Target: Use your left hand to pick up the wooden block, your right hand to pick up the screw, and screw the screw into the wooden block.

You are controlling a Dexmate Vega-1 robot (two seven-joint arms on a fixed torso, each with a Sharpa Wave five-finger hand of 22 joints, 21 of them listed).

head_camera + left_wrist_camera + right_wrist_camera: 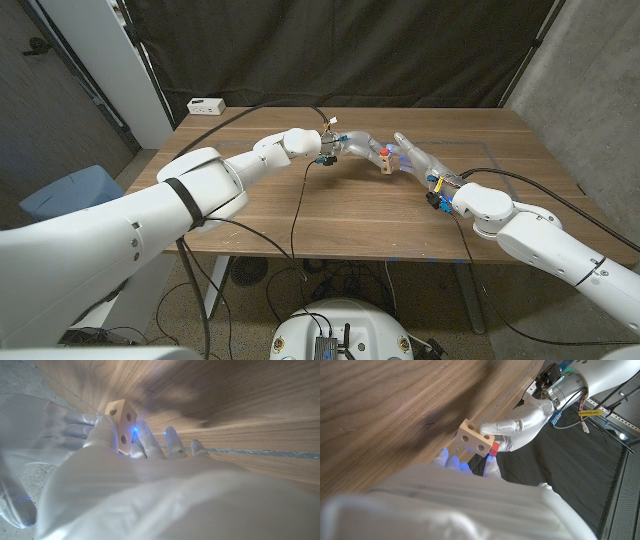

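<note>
The wooden block (386, 161) is held up off the worktop (260, 215), a little to the 1 o'clock side of the table's middle in the head view, where the two hands meet. The left hand (358, 148) has it: in the right wrist view its fingers (512, 425) wrap one end of the block (475, 440), and in the left wrist view the block (121, 422) stands between the thumb and the other fingers (150, 440), its round holes facing out.

The right hand (418, 158) reaches in from 4 o'clock with its fingers open toward the block. A small red part, probably the head of the screw (493, 449), sits just beside the block's lower corner, at the right hand's fingertips (491, 462). The screw (385, 150) also shows as a red speck on top of the block in the head view. The right hand does not pinch it; whether it touches it I cannot tell, since the hand's own back hides the contact.

The block looks like light, stiff, dry wood with flat faces. It should grip well across two opposite faces, provided the holed face stays uncovered. The screw is small, hard and likely slick. It is best pinched at the red head, with its shank in line with a hole. A tilted start would probably jam or drop it, and too hard a push could twist the block in the left hand's hold.
</note>
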